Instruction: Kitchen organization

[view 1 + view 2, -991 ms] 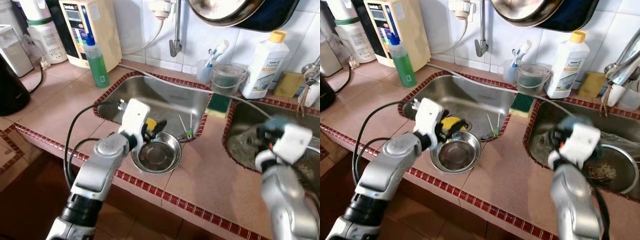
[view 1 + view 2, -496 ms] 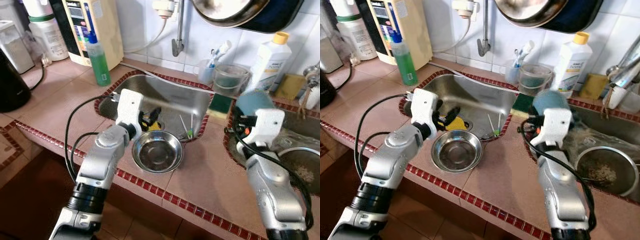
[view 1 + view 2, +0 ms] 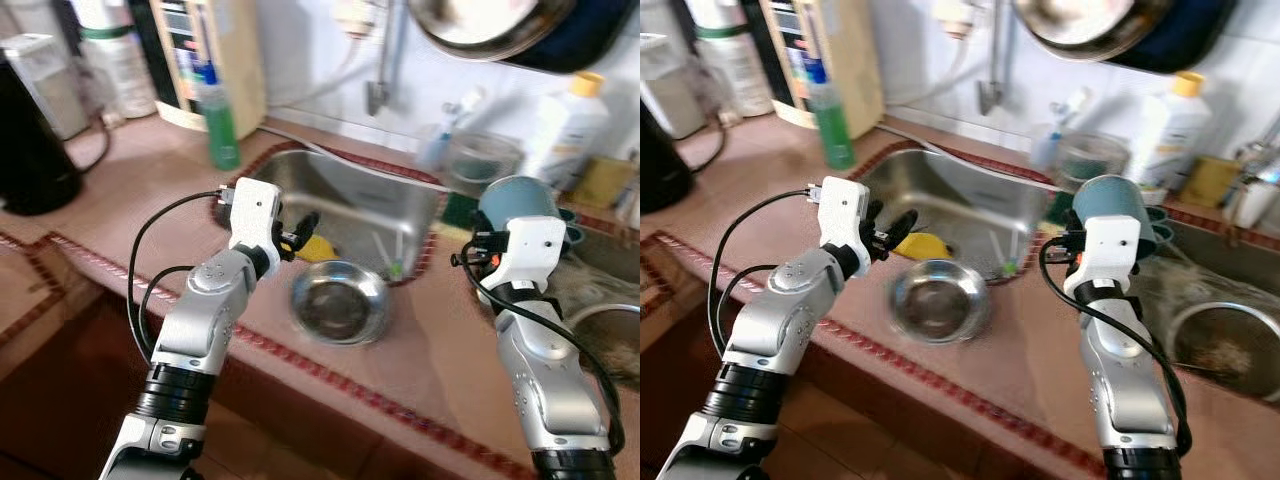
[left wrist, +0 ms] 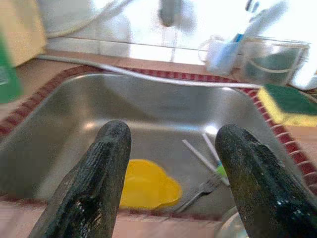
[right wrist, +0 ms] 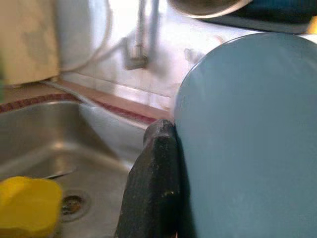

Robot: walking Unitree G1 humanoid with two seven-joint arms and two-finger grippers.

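We've got the blue cup [image 3: 1118,205] clamped in our right claw [image 3: 1110,232], mid-frame right, mid-carry. Left claw [image 3: 297,228] hangs wide over the sink [image 3: 340,195]; next comes finding the cup a spot on the table [image 3: 130,190].

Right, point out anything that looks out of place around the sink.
The steel bowl sits on the tiled counter edge at the sink's front rim, not in the basin. In the sink lie a yellow sponge and loose cutlery. The right gripper holds a blue cup.
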